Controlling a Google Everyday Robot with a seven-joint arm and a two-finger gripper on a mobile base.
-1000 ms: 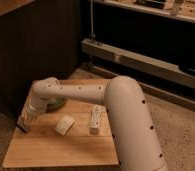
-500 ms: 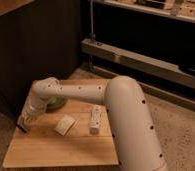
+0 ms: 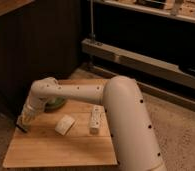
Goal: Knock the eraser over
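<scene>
A white oblong eraser (image 3: 95,119) rests on the wooden table (image 3: 51,152), right of its middle, with its long side pointing away from me. My gripper (image 3: 23,122) is low over the table's left edge, well to the left of the eraser and apart from it. The arm (image 3: 76,92) reaches across the back of the table from the right. I see nothing held in the gripper.
A pale flat block (image 3: 65,125) lies between the gripper and the eraser. A green bowl (image 3: 56,104) sits at the back, partly behind the arm. A dark wall stands behind the table and metal shelving (image 3: 141,62) to the right. The floor is speckled.
The gripper has edged slightly left along the table's left side. The eraser, block and bowl have not moved.
</scene>
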